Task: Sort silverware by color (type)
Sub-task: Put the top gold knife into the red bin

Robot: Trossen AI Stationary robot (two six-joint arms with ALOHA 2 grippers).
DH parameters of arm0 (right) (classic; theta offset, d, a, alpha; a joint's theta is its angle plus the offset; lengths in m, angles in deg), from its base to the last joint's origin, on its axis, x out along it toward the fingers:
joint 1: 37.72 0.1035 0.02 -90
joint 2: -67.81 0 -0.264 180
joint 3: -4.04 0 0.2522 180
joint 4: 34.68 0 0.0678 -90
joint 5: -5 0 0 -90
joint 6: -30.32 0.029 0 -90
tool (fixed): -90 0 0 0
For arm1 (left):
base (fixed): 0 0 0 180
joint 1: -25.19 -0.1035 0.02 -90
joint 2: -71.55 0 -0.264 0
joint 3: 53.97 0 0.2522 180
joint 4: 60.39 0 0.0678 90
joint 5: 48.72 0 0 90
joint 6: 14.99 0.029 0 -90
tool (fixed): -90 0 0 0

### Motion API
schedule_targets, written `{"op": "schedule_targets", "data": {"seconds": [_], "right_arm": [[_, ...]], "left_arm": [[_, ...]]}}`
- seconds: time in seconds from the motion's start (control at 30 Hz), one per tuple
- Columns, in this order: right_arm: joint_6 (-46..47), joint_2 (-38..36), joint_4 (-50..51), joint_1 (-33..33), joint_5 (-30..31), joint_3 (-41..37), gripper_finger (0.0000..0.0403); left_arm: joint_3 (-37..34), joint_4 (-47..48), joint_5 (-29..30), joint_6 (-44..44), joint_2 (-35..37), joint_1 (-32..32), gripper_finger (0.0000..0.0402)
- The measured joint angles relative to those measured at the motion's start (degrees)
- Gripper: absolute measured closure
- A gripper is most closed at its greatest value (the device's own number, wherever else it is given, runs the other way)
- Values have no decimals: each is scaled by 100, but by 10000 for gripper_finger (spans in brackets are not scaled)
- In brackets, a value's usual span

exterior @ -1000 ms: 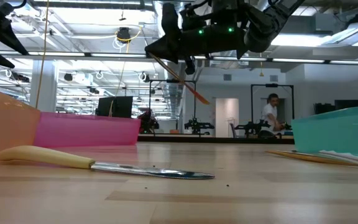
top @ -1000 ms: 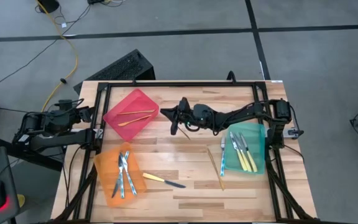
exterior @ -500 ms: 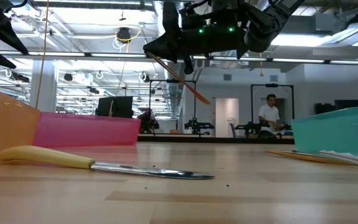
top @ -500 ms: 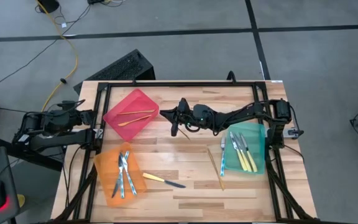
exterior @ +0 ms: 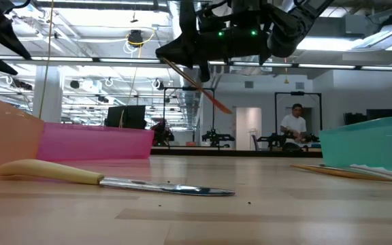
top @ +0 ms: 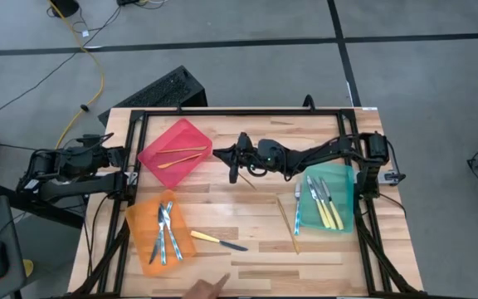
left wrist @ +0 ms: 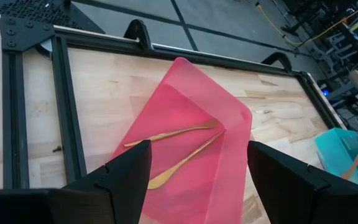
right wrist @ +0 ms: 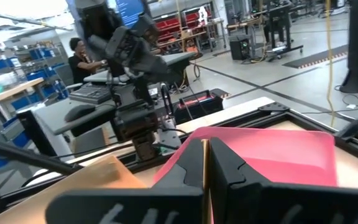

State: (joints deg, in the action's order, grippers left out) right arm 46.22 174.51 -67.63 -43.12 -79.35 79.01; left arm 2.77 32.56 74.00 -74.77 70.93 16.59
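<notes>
Right gripper [top: 232, 158] is above the table centre, just at 3 o'clock of the translucent red plastic bin [top: 191, 134]; fingers pinched tight on a slim gold utensil [top: 245, 177], which hangs tilted in the air, seen also in the low view [exterior: 194, 85].

Left gripper [left wrist: 194, 180] is parked off the table's 9 o'clock edge, jaws spread wide, holding nothing.

Red bin holds two gold pieces [top: 178, 155].

Translucent orange plastic bin [top: 138, 223] at 7 o'clock holds silvery-blue pieces [top: 166, 231].

Translucent green plastic bin [top: 344, 178] at 3 o'clock holds yellow-handled pieces [top: 327, 203].

Loose on the wooden table [top: 256, 274]: a yellow-handled knife [top: 217, 241] at 6 o'clock; a gold piece [top: 287, 223] and a silvery-blue piece [top: 297, 208] beside the green bin.

A fingertip [top: 208, 287] shows at the 6 o'clock edge.
</notes>
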Motion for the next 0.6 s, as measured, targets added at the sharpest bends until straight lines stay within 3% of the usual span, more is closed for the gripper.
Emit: {"op": "schedule_targets", "data": {"seconds": [0.6], "right_arm": [[157,0,-74,-225,-142,0,390]], "left_arm": [[-2,1,-1,1,0,0,155]]}}
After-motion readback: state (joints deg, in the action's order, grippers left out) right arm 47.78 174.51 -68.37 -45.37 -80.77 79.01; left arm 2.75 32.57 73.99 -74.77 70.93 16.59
